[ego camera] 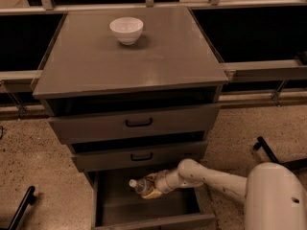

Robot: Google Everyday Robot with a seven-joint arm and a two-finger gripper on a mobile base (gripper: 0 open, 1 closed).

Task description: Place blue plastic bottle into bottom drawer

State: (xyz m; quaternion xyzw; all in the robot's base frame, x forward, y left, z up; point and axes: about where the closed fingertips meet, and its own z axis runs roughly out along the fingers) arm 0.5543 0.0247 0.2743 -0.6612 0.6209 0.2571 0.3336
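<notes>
The blue plastic bottle (139,186), clear with a white cap pointing left, lies level inside the open bottom drawer (120,209), just above its floor. My gripper (149,186) reaches in from the right over the drawer and is opening around the bottle. The white arm runs from the lower right corner into the drawer. The bottle's label end is hidden by the fingers.
The grey cabinet has two upper drawers with black handles (139,123), both partly pulled out. A white bowl (126,29) stands on the cabinet top. Black base legs (266,151) lie on the speckled floor at right and lower left.
</notes>
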